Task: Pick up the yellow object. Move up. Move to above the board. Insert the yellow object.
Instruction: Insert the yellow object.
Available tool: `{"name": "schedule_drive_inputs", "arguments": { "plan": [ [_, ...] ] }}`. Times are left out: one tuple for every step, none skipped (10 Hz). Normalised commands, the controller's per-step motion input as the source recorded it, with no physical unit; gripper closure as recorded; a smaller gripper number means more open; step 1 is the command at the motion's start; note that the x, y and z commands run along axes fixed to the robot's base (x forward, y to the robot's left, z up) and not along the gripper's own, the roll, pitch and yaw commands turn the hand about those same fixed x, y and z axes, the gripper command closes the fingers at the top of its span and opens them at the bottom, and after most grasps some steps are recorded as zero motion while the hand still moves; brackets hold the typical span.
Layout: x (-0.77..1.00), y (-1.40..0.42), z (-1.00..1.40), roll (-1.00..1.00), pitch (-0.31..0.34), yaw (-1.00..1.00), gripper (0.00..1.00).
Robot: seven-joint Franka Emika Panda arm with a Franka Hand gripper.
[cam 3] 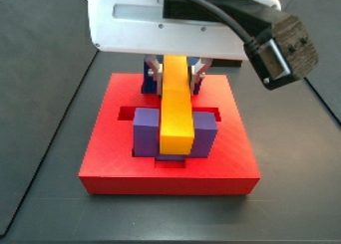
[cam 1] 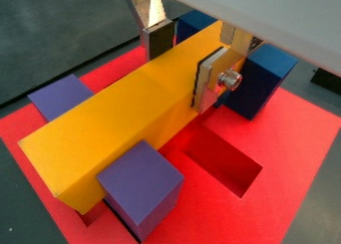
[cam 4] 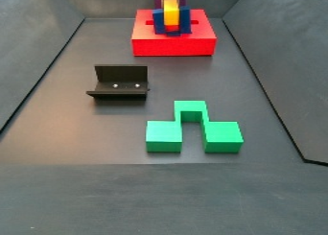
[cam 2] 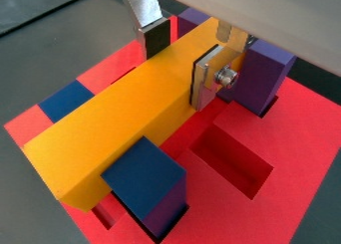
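While clamped on yellow object [cam 1: 120,123], gripper [cam 1: 186,61] holds it between board [cam 1: 286,148] posts.

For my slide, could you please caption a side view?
Gripper holds the yellow object between posts on the board.

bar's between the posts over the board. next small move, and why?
Probably ease straight down a little, then open. The gripper is shut on the yellow bar, which lies between the blue and purple posts on the red board. Whether it is fully seated cannot be told.
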Motion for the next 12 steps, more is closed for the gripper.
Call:
{"name": "schedule_drive_inputs", "arguments": {
  "plan": [
    [-0.01, 0.00, -0.13, 0.01, 0.021, 0.00, 1.00],
    [-0.07, 0.00, -0.16, 0.00, 0.020, 0.00, 1.00],
    [-0.12, 0.00, -0.19, 0.00, 0.011, 0.00, 1.00],
    [-0.05, 0.00, -0.16, 0.00, 0.000, 0.00, 1.00],
    [0.00, 0.00, -0.20, 0.02, 0.000, 0.00, 1.00],
    [0.03, -0.10, -0.30, 0.05, 0.000, 0.00, 1.00],
    [0.00, -0.12, -0.39, 0.02, 0.000, 0.00, 1.00],
    [0.00, -0.12, -0.42, 0.02, 0.000, 0.00, 1.00],
    [0.00, -0.09, -0.45, 0.05, 0.000, 0.00, 1.00],
    [0.00, 0.00, -0.35, 0.06, 0.000, 0.00, 1.00],
    [0.00, 0.27, -0.10, 0.03, 0.000, 0.00, 1.00],
    [0.00, 0.42, 0.00, 0.01, 0.004, 0.00, 1.00]
  ]
}}
